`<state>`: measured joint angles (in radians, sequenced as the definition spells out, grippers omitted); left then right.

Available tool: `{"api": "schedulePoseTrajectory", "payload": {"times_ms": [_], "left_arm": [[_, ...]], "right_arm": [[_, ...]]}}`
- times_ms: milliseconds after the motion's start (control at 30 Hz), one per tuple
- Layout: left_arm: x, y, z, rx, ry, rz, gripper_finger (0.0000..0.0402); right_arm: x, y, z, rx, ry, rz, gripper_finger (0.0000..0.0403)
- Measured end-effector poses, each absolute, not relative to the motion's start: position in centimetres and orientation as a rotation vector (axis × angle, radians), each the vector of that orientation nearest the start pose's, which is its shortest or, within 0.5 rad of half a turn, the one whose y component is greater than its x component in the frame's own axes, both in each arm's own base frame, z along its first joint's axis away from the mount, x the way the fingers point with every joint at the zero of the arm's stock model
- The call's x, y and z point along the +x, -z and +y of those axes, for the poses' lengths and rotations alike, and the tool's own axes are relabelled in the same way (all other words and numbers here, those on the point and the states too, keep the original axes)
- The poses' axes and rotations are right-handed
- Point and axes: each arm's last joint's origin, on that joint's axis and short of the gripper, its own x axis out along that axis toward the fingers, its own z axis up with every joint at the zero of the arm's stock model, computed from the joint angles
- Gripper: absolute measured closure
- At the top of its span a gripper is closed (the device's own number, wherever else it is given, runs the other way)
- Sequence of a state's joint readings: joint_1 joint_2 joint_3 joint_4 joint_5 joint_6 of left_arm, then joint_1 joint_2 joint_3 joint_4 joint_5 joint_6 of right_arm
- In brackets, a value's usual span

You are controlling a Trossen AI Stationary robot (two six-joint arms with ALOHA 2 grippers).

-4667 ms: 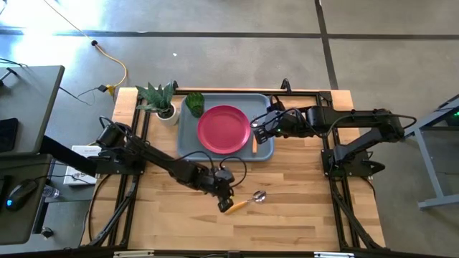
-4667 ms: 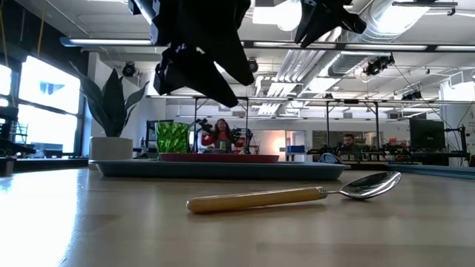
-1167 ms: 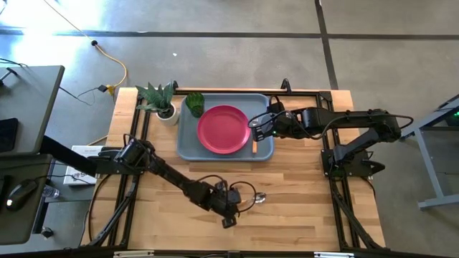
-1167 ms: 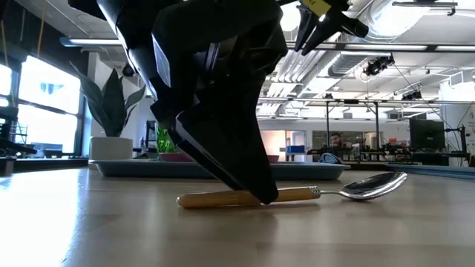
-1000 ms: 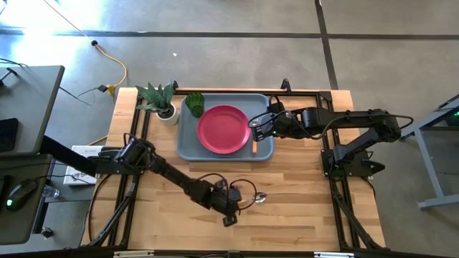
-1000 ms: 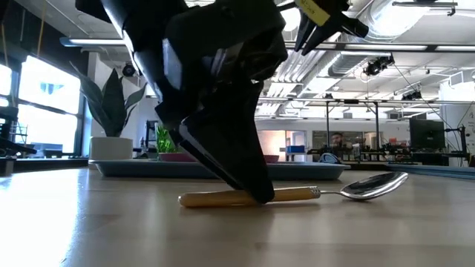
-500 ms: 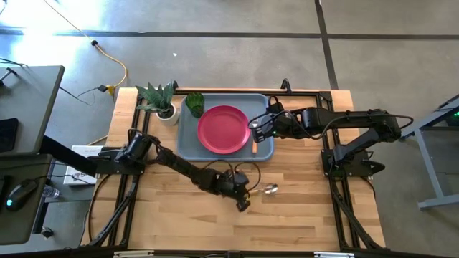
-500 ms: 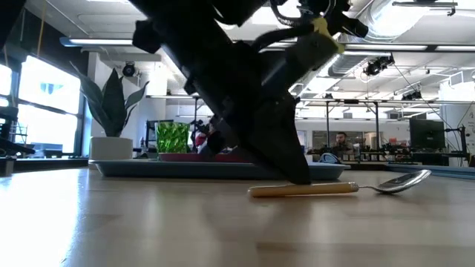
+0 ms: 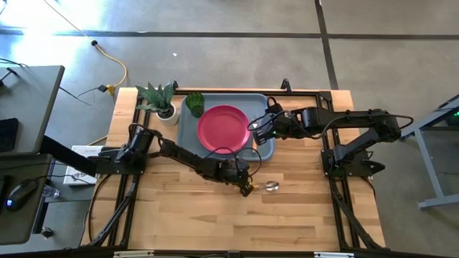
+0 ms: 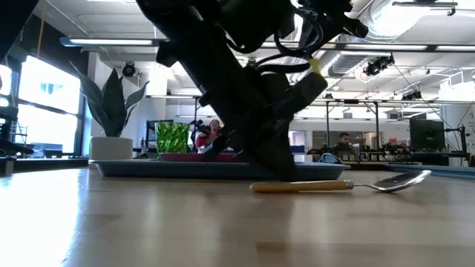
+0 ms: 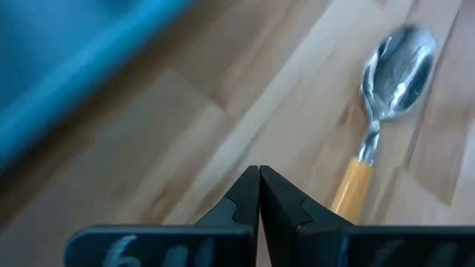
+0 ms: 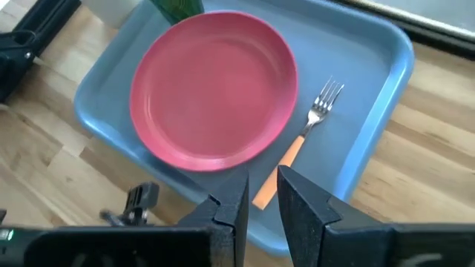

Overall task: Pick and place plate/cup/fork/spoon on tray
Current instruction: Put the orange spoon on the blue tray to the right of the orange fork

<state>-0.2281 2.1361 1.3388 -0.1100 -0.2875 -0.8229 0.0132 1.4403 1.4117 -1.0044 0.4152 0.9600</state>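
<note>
The spoon (image 9: pixel 270 187) lies flat on the bare wood in front of the tray (image 9: pixel 188 147), its silver bowl (image 11: pixel 397 59) toward the table's right and its orange handle (image 10: pixel 300 186) toward my left gripper. My left gripper (image 11: pixel 259 182) is low at the handle's free end, shut with nothing between its fingers. The pink-red plate (image 12: pixel 214 89), the green cup (image 9: pixel 195 104) and the fork (image 12: pixel 312 126) rest on the tray. My right gripper (image 12: pixel 260 200) hovers over the tray's right part, open a narrow gap, holding nothing. My left gripper's shut fingers stand right beside the spoon's handle (image 11: pixel 349 189), near its free end. They slant down from the table's left. The handle is not between them. Whether a finger's outer side touches the handle, I cannot tell. The spoon lies flat on the table.
A potted plant (image 9: pixel 159 100) stands at the tray's far left corner. Bare wood stretches in front of the tray and around the spoon. In the low view, people show in the room behind the table.
My left gripper has gone toward the table's right edge and somewhat toward the far edge, coming down low. The spoon has slid along the table the same way, flat and with its bowl still pointing right. It has shifted slightly toward the far edge in the last half second.
</note>
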Motion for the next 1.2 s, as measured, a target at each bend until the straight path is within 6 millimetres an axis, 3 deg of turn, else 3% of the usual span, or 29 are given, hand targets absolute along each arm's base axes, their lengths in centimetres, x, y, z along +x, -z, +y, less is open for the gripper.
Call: {"api": "schedulePoseTrajectory", "payload": {"times_ms": [233,433,767,900,1200], "left_arm": [[41.7,-14.5,-8.9,-0.485,-0.368,0.812,0.0399],[40.2,-18.2,-8.4,-0.372,-0.330,0.840,0.0399],[36.0,-26.0,-4.9,-0.065,-0.271,0.851,0.0399],[34.3,-29.6,-3.3,0.057,-0.240,0.767,0.0399],[29.8,-35.2,-0.3,0.214,-0.242,0.660,0.0399]], "right_arm": [[28.1,-33.7,-0.2,0.706,0.719,0.803,0.0339],[27.7,-34.0,1.3,0.800,0.699,0.787,0.0339],[27.1,-34.3,4.3,1.027,0.731,0.738,0.0339],[26.9,-34.3,5.5,1.119,0.739,0.725,0.0339],[27.3,-33.1,8.2,1.082,0.670,0.835,0.0339]]}}
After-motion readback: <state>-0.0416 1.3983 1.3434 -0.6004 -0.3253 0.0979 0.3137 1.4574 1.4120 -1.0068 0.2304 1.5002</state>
